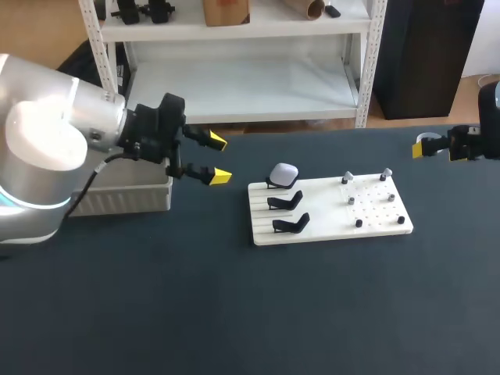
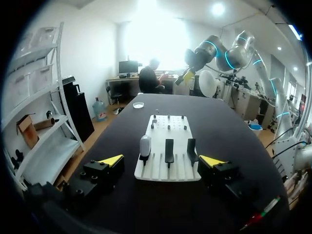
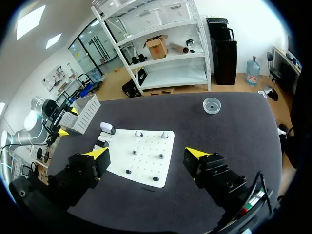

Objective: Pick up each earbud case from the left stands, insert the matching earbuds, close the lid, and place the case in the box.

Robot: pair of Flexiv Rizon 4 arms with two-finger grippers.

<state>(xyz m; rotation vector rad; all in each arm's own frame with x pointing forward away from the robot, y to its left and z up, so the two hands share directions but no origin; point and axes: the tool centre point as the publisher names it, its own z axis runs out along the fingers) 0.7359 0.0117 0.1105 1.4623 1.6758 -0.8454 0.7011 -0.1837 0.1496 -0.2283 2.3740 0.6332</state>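
Observation:
A white board [image 1: 328, 211] lies mid-table. Three black stands line its left part. The farthest stand holds a shut white earbud case [image 1: 283, 173]; the other two stands [image 1: 286, 201] are empty. Small earbuds [image 1: 348, 179] sit on pegs on the board's right part. My left gripper [image 1: 216, 158] hovers open to the left of the board, with nothing between its fingers. In the left wrist view the case [image 2: 145, 145] lies ahead of the open left gripper [image 2: 162, 161]. My right gripper [image 1: 428, 147] hangs at the far right edge. The right wrist view shows the right gripper [image 3: 146, 153] open and empty.
A pale grey box [image 1: 125, 195] stands at the left, partly behind my left arm, and appears as the box [image 3: 85, 112] in the right wrist view. A small clear dish [image 3: 211, 105] sits near the table's far right corner.

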